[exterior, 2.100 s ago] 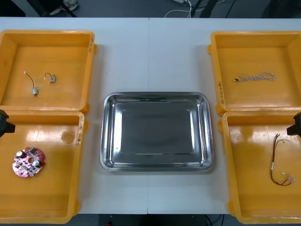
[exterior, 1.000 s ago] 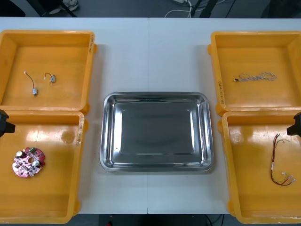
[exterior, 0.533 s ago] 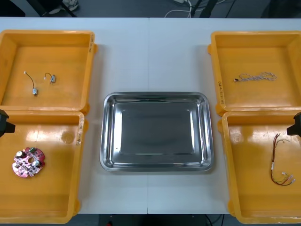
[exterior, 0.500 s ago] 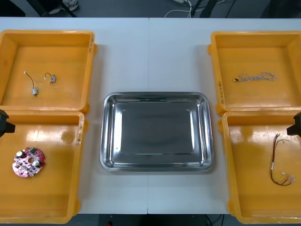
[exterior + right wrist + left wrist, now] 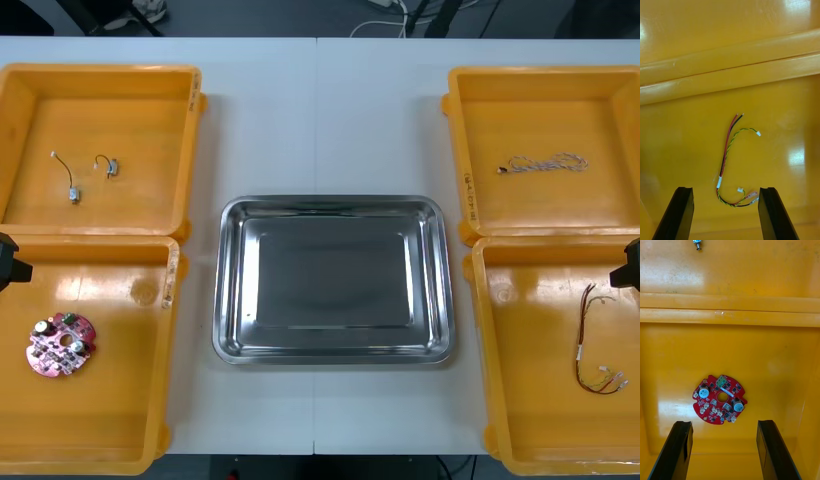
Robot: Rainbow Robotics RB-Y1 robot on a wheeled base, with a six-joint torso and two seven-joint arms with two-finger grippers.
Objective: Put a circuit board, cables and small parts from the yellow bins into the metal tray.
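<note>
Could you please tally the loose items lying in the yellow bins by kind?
Circuit boards: 1
Cables: 2
Small metal parts: 2
Total: 5

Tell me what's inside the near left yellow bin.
One round red circuit board lies flat, components up, on the floor of the near left bin. The open left claw hangs over the bin, not touching the board. Whatever is beneath the board is covered.
</note>
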